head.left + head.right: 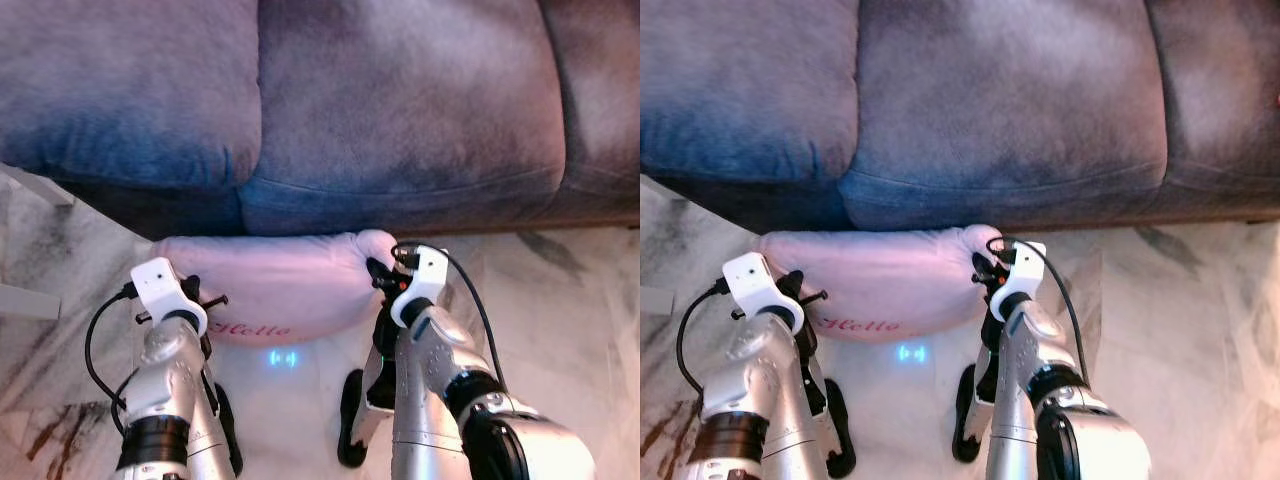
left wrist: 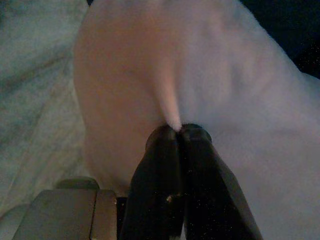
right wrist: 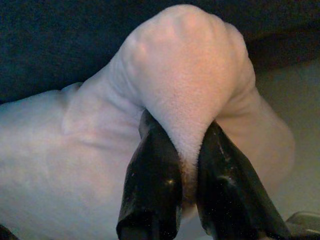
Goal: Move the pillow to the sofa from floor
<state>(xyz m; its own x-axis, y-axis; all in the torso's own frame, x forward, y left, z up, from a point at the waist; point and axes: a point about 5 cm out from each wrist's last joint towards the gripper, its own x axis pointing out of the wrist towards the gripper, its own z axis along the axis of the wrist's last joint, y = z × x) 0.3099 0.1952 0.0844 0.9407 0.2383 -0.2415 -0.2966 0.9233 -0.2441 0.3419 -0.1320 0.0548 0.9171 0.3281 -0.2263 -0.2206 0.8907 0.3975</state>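
One item: pink plush pillow [image 1: 270,285], soft, light, we judge
Left gripper [image 2: 179,131]: pinching its corner
Right gripper [image 3: 186,150]: clamping opposite corner
Destination: sofa [image 1: 400,110]

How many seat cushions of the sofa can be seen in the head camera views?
2. One seat cushion in the middle above the pink pillow, and one cut off at the right edge. More may lie beyond the frame.
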